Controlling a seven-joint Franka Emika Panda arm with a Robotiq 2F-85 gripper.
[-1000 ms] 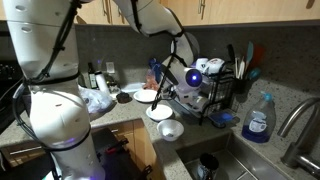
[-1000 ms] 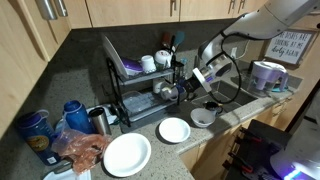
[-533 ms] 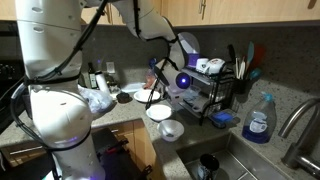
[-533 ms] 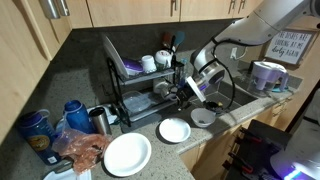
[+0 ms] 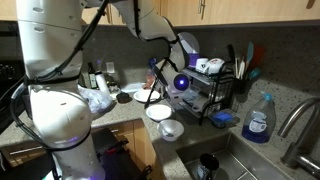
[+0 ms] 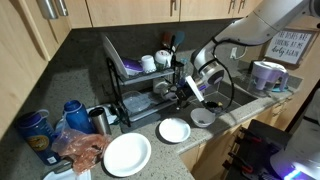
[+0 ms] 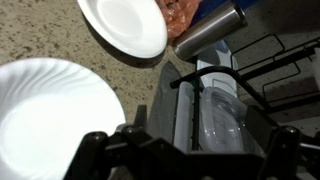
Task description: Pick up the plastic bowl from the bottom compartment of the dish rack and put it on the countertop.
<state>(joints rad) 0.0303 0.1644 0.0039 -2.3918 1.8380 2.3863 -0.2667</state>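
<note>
In an exterior view, your gripper (image 5: 168, 88) sits at the open front of the black wire dish rack (image 5: 222, 100), with a blue light glowing behind it. You cannot judge the jaw gap from here. White mugs (image 5: 206, 67) stand on the top tier and utensils (image 5: 240, 62) poke up from the side holder. Before the rack lie a white plate (image 5: 160, 113) and a small bowl (image 5: 171, 129), the plate empty. A soap bottle (image 5: 258, 119) of blue liquid stands by the sink, its label too small to read.

In an exterior view, the gripper is level with the rack's lower tier. Two round white plates (image 6: 174, 130) lie bare on the light speckled countertop (image 6: 80, 90), and a steel tumbler (image 6: 100, 120) stands beside the rack. The wall sign (image 6: 292, 45) carries writing you cannot make out.

In the wrist view, your jaws are spread wide and grip nothing. The clear plastic bowl (image 7: 222, 108) lies ahead between them in the rack's bottom compartment, untouched.
</note>
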